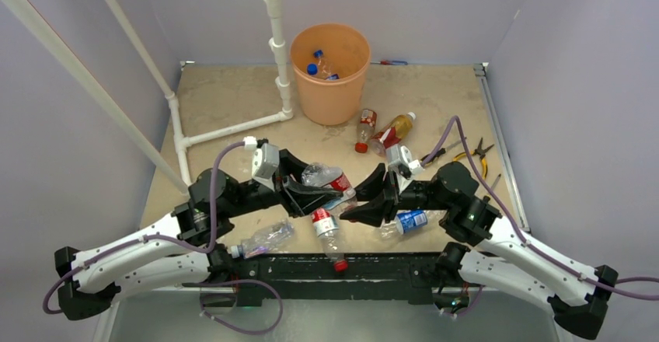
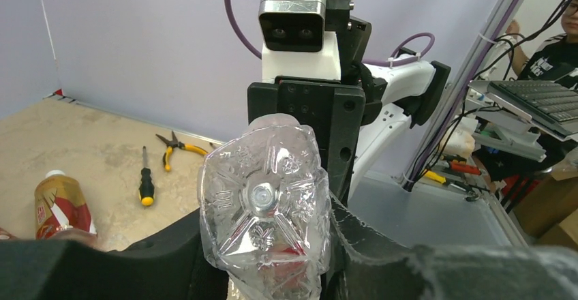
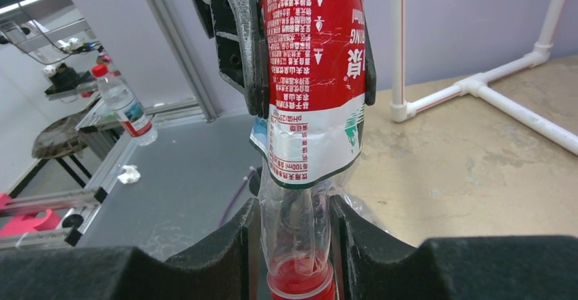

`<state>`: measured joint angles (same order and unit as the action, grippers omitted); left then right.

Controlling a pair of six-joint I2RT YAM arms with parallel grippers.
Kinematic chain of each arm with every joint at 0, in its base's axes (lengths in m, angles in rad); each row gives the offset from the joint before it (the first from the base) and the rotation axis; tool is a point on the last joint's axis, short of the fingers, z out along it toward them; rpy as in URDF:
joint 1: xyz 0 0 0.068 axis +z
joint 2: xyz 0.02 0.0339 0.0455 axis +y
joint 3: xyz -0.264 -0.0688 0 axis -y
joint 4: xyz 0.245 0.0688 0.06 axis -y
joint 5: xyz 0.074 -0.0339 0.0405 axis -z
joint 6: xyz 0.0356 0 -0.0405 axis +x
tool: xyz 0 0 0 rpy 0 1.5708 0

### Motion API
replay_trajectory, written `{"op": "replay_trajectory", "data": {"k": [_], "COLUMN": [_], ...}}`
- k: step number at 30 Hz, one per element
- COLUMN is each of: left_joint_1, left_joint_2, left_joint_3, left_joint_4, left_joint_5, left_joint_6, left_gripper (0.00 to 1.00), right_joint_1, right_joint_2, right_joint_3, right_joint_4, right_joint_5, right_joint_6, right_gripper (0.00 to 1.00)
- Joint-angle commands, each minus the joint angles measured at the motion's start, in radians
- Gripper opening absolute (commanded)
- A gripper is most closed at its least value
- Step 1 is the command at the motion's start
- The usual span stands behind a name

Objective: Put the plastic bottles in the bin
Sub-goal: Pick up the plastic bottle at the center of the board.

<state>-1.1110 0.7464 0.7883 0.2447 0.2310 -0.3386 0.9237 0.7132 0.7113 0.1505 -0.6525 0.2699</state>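
A crushed clear bottle with a red label (image 1: 330,179) hangs above the table between my two grippers. My left gripper (image 1: 320,190) is shut on its body near the base (image 2: 262,198). My right gripper (image 3: 296,245) is shut on its neck just above the red cap, and the label (image 3: 313,75) shows beyond it. The orange bin (image 1: 330,70) stands at the back with blue-capped bottles (image 1: 319,64) inside. On the table lie a red-label bottle (image 1: 328,232), a blue-label bottle (image 1: 408,221), a clear bottle (image 1: 264,239), and two bottles by the bin (image 1: 365,128), (image 1: 392,130).
A white pipe frame (image 1: 225,130) runs along the left side and stands beside the bin. Yellow-handled pliers (image 1: 474,151) and a screwdriver (image 2: 145,181) lie at the right edge. A black bar (image 1: 342,266) runs along the near edge.
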Motion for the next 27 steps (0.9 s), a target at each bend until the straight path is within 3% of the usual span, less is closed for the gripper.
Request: {"op": "replay_trajectory", "data": {"k": [1,3,6,9,12,19,23,27], "left_joint_1": [0.033,0.047,0.056,0.057,0.057,0.056,0.057,0.057], "left_joint_2": [0.0,0.002,-0.004,-0.019,-0.054,-0.165,-0.12,-0.049], "left_joint_3": [0.026,0.018,0.002,-0.011,-0.028,-0.17,-0.244,-0.261], "left_joint_4": [0.086,0.104,0.128,0.148,0.183,0.537,0.805,0.939], "left_joint_5": [0.081,0.087,0.059,-0.001,-0.126,-0.497,-0.579,-0.643], "left_joint_6": [-0.029,-0.042,-0.059,-0.065,-0.07,-0.17,-0.259,-0.361], "left_gripper": [0.26,0.17,0.0,0.0,0.0,0.0,0.0,0.0], "right_joint_1": [0.0,0.0,0.0,0.0,0.0,0.0,0.0,0.0], "right_joint_2": [-0.005,-0.008,-0.022,-0.044,-0.091,-0.253,-0.161,-0.022], "right_joint_3": [0.011,0.014,0.006,-0.003,-0.023,-0.193,-0.232,-0.253], "right_joint_4": [0.005,0.005,0.031,0.073,0.132,0.606,0.817,1.049], "right_joint_5": [-0.006,-0.001,0.014,0.053,0.205,0.501,0.549,0.559], "right_joint_6": [-0.009,-0.008,0.018,0.062,0.132,0.357,0.441,0.514], "right_gripper": [0.23,0.25,0.39,0.68,0.81,0.9,0.89,0.89]}}
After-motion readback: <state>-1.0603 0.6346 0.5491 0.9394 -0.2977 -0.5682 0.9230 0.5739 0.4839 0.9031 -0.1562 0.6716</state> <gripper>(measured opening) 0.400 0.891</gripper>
